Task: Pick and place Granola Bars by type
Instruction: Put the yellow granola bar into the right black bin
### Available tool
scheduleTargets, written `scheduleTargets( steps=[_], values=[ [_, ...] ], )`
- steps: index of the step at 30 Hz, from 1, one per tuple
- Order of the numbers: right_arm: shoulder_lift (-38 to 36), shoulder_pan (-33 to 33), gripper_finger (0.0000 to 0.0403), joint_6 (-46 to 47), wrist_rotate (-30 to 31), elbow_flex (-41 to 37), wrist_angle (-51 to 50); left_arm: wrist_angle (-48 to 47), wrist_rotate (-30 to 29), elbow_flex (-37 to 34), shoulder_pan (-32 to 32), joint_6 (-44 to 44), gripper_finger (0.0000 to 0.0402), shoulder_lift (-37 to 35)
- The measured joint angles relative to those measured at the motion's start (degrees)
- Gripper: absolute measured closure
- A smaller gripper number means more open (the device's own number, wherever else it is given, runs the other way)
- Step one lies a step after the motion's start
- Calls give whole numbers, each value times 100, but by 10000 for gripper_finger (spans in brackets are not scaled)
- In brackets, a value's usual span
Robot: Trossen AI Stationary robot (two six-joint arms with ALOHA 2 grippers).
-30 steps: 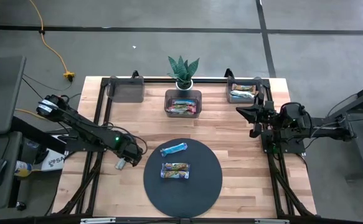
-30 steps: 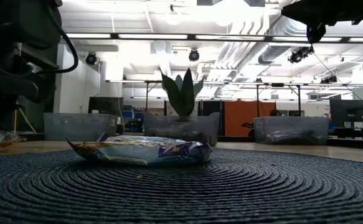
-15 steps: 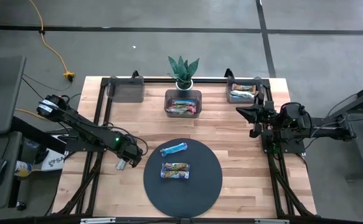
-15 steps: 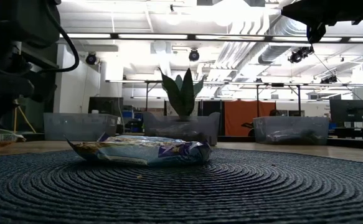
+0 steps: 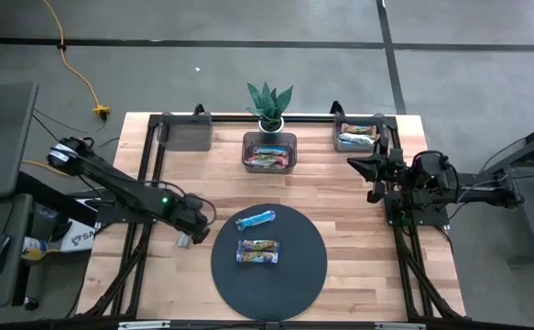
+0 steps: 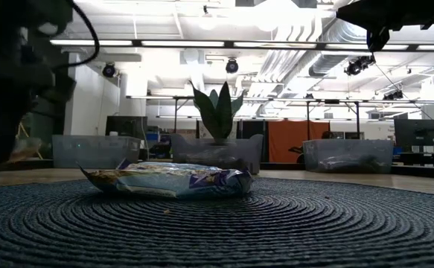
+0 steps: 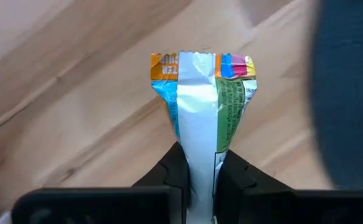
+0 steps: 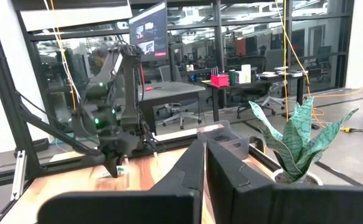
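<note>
Silver foil showed between the dark fingers (image 7: 169,171) of our left gripper (image 5: 186,237), which pinched a granola bar (image 7: 201,112) by one end. Its wrapper ran silver down the middle with a blue strip on one side, green on the other, and orange and pink at the crimped far end.

Over the last second we had carried this bar a little rightward and toward the far side; from above it sat just left of the round dark mat (image 5: 308,275), above the bare wooden table (image 5: 358,197). We judged that the pick was done and the carry to a bin had begun. The left bin (image 5: 185,132) at the far edge looked empty, so it seemed the likely target.

Three bars waited on the mat: a blue bar (image 5: 255,219) toward the far side and two multicoloured bars (image 5: 258,250) near the middle. The middle bin (image 5: 269,152), in front of the potted plant (image 5: 270,104), and the right bin (image 5: 358,136) each already held bars.

Our right gripper (image 5: 356,168) had not moved, parked at the right side with its fingers pressed together.
</note>
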Motion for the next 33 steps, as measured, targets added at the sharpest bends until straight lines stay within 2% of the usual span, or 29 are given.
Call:
scheduleTargets(
  steps=[4,9,13,17,25,30,33],
  values=[
    [0,-1,402,1,0,1,-6,45,-424,151,-2,111,364,-443],
    [4,-1,402,-1,0,3,-35,564,-989,312,0,826,364,-935],
    [4,-1,402,0,0,3,-37,1356,-1376,357,0,1606,364,-1265],
    [4,-2,402,1,0,3,-39,2531,-1611,370,0,2705,364,-1498],
    [7,-2,402,1,0,3,-22,4660,-1766,379,2,4822,364,-1608],
    [7,0,402,149,0,3,41,5508,-2143,381,22,5764,364,-1615],
    [6,-1,402,193,-14,3,104,5929,-2053,379,256,5964,364,-1615]
  ],
)
